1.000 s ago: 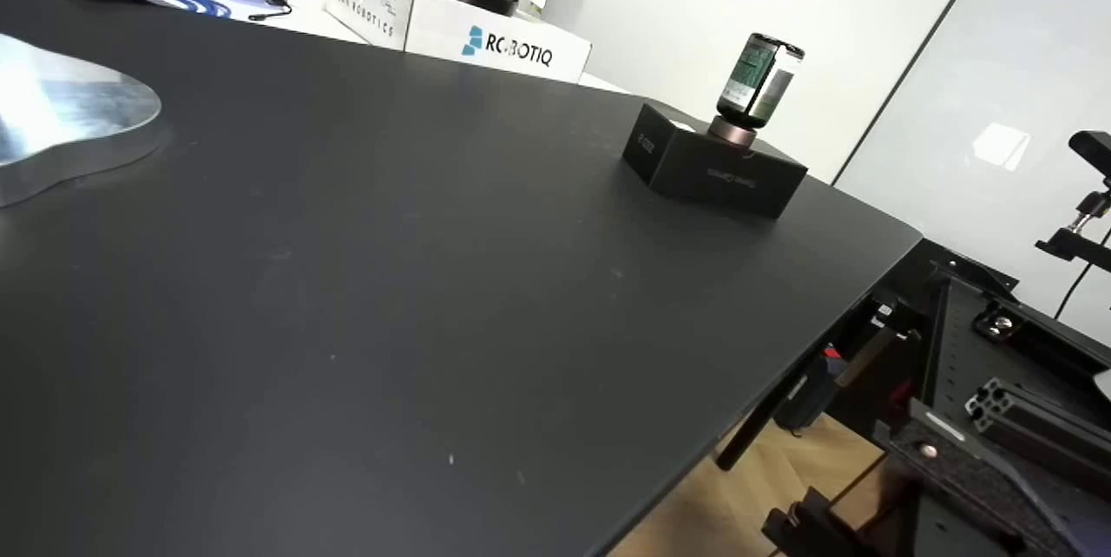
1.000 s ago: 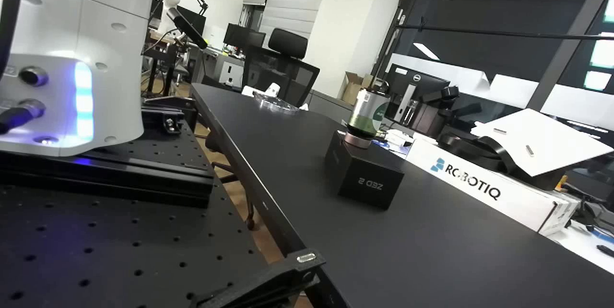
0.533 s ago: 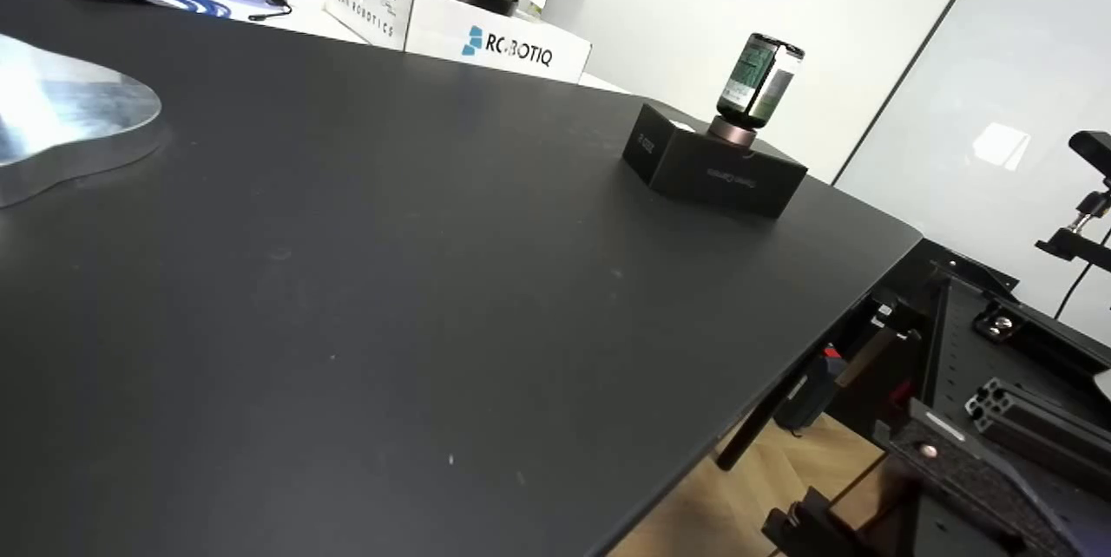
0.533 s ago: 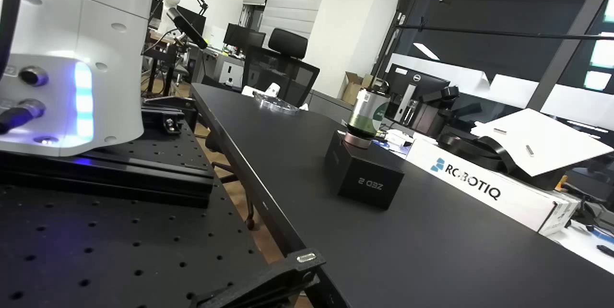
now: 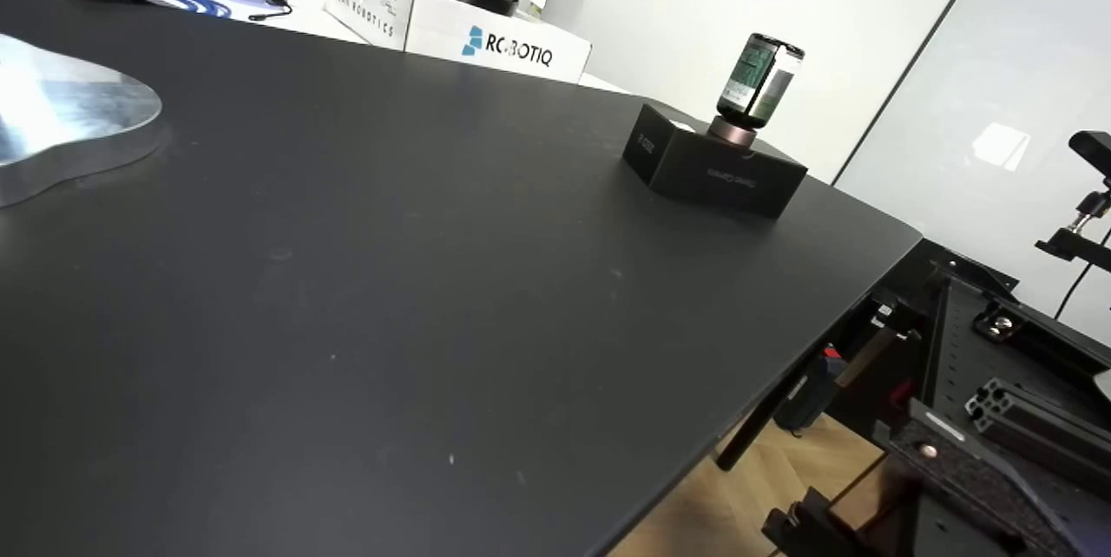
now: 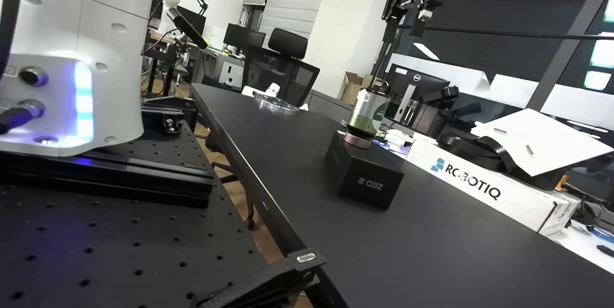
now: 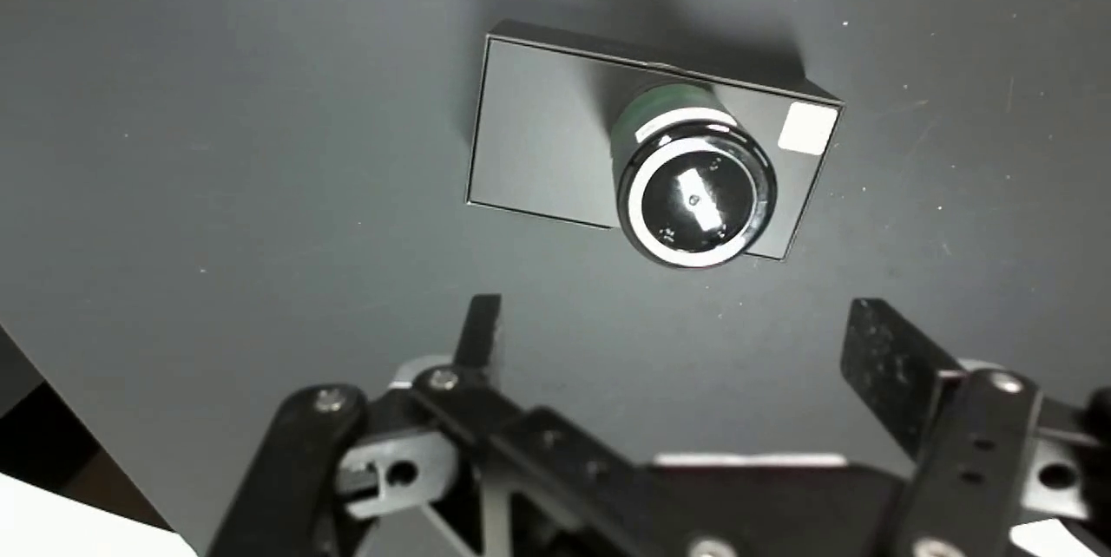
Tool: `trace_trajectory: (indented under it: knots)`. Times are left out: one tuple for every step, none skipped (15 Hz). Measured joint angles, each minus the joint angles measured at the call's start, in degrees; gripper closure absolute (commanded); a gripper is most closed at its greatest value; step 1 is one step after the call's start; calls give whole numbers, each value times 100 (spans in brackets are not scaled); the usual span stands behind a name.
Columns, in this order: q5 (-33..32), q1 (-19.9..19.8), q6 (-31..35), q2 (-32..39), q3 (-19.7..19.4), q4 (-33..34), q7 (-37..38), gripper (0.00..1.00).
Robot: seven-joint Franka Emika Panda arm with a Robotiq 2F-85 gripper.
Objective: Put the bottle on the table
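Black two-finger gripper (image 7: 676,314), wide and empty, has dropped toward the dark green-labelled bottle (image 6: 366,112) on the black rectangular box (image 6: 368,182), so lining up the grasp looks next.

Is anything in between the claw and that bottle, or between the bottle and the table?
Nothing visible stands between the open claw and the bottle in the wrist view. Under the bottle, though, sits the black box, which holds it off the table; the bottle would likely need lifting clear first.
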Motion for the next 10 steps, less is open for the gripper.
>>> trace_trajectory:
  knots:
    - [63, 6, 116, 91, 22, -10, 127, 0]
    - [127, 12, 232, 179, 28, -19, 218, 0]
    - [193, 14, 358, 264, 28, -32, 277, 0]
    - [223, 15, 483, 345, 28, -54, 344, 0]
    - [256, 15, 601, 426, 28, -81, 387, 0]
    - [273, 15, 708, 510, 28, -110, 434, 0]
    - [274, 15, 816, 597, 29, -144, 476, 0]
    - [273, 15, 912, 686, 32, -177, 513, 0]
    - [268, 15, 1002, 771, 39, -212, 563, 0]
    - [266, 15, 1089, 855, 48, -248, 602, 0]
